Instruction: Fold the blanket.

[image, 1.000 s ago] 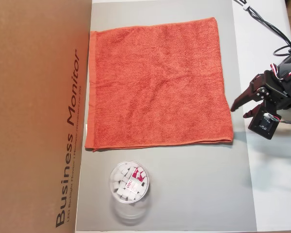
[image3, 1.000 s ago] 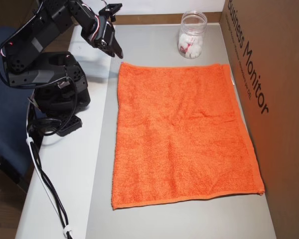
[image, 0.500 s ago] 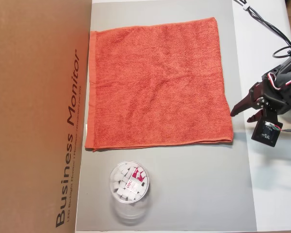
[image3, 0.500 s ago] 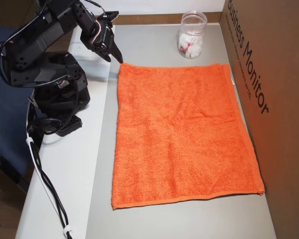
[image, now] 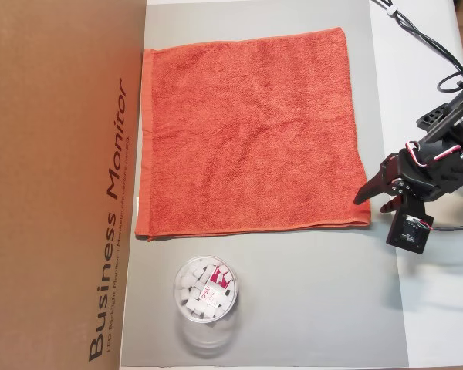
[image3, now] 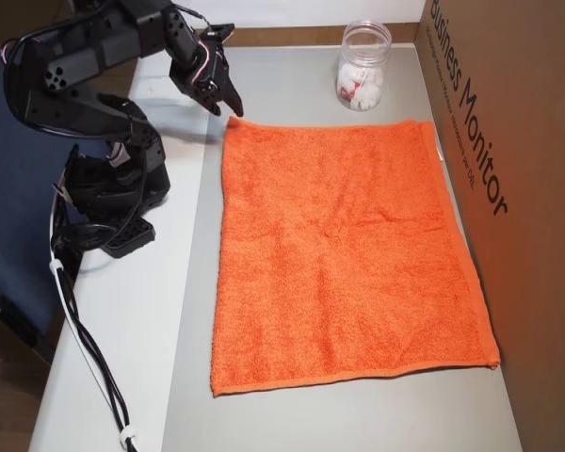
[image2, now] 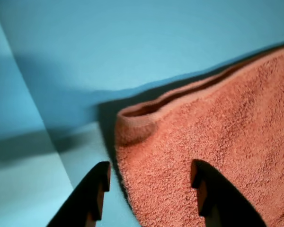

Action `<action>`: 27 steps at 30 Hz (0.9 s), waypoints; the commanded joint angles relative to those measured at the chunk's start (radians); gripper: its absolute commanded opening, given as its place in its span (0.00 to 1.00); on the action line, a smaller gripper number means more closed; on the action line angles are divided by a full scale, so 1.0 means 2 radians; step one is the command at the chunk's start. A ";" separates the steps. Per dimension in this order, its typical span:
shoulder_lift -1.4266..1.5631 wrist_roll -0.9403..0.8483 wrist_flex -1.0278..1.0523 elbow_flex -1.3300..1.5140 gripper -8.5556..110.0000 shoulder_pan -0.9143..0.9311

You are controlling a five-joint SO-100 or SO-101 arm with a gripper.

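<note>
Blanket: the orange-red terry blanket lies spread flat on the grey mat, folded double in 2 layers, roughly square, with hemmed bands along its edges. In a second overhead view it fills most of the mat between the arm and the box.

Blanket corner: in the wrist view the nearest corner is slightly lifted and curled, casting a dark shadow on the mat.

Gripper: the gripper sits at the blanket's lower-right corner in an overhead view, just off the edge. In another overhead view it is at the top-left corner of the cloth.

Claw state: the 2 fingers stand apart with nothing between them. In the wrist view 1 dark fingertip is over the bare mat and the other is over the terry, so they straddle the blanket's edge. Whether they touch the cloth I cannot tell.

Arm: the black arm stands on the white table beside the mat, cables trailing from its base.

Jar: a clear jar holding small white pieces stands on the mat, apart from the blanket.

Box: a brown cardboard box printed "Business Monitor" runs along the blanket's far side from the arm.
</note>
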 commanded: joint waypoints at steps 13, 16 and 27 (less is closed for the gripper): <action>-0.002 -0.005 -0.019 0.040 0.23 -0.005; -0.002 -0.005 -0.062 0.061 0.22 -0.003; -0.008 -0.005 -0.100 0.091 0.22 -0.002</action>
